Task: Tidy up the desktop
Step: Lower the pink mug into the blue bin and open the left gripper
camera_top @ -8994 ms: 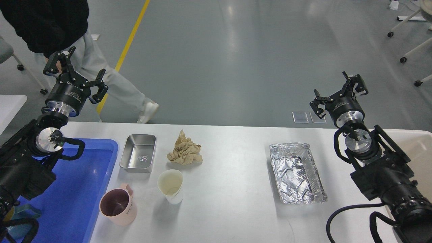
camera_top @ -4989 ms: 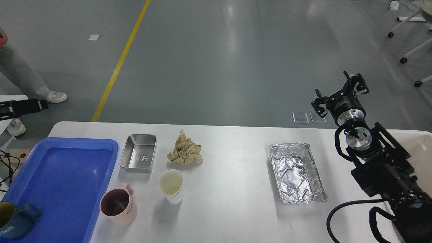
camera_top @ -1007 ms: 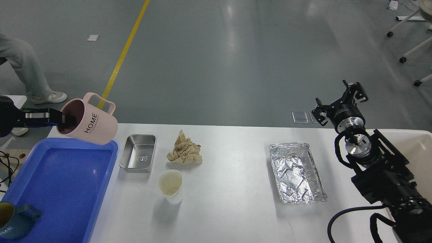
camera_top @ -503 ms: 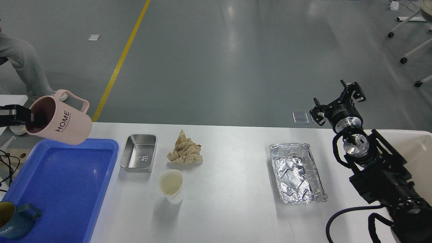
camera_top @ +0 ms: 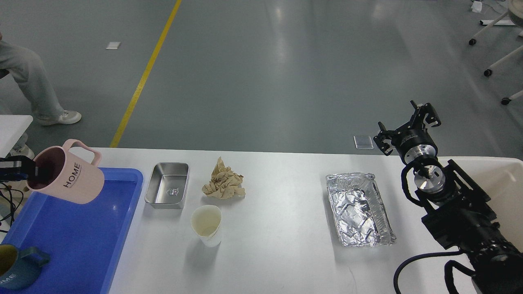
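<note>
The white desktop (camera_top: 282,245) carries a steel box (camera_top: 167,190), a crumpled brown paper (camera_top: 223,181), a white paper cup (camera_top: 207,225) and a foil tray (camera_top: 359,209). My left gripper (camera_top: 28,174) comes in at the left edge, shut on the rim of a pink "HOME" mug (camera_top: 69,176), and holds it tilted above the blue tray (camera_top: 77,228). A dark blue mug (camera_top: 14,267) stands in the tray's near left corner. My right gripper (camera_top: 406,124) is open and empty above the table's far right edge.
A beige bin (camera_top: 504,179) sits at the table's right end, behind my right arm. A person's leg (camera_top: 28,87) stands on the floor at the far left. Chair wheels (camera_top: 488,72) show at the far right.
</note>
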Tool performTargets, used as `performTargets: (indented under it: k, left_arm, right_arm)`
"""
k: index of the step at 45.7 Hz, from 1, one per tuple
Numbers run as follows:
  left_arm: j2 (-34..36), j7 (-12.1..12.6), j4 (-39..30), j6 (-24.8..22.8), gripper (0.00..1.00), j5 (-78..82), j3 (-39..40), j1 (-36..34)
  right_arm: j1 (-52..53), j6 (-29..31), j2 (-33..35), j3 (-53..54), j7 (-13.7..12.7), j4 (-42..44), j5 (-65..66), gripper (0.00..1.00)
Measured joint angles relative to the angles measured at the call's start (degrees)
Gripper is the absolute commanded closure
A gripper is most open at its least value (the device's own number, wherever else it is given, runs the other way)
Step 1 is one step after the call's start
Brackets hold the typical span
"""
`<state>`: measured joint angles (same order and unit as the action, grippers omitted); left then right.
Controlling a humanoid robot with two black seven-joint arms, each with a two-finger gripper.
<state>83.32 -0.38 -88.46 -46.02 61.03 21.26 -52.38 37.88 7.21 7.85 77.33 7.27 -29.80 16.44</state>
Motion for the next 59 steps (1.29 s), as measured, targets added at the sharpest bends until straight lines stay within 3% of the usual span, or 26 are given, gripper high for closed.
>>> performTargets:
  k: [31, 59]
  left_arm:
    - [-6.6, -0.6, 5.2, 14.9, 0.96, 0.7, -25.7, 0.7]
    - [-12.9, -1.9, 9.7, 20.6, 0.95, 0.7, -28.9, 8.4]
  right_arm:
    - [0.0, 0.2, 0.1, -0.1, -0.1, 0.5, 0.1, 0.00]
    - [-0.1, 0.2, 0.3, -0.2, -0.1, 0.6, 0.1, 0.00]
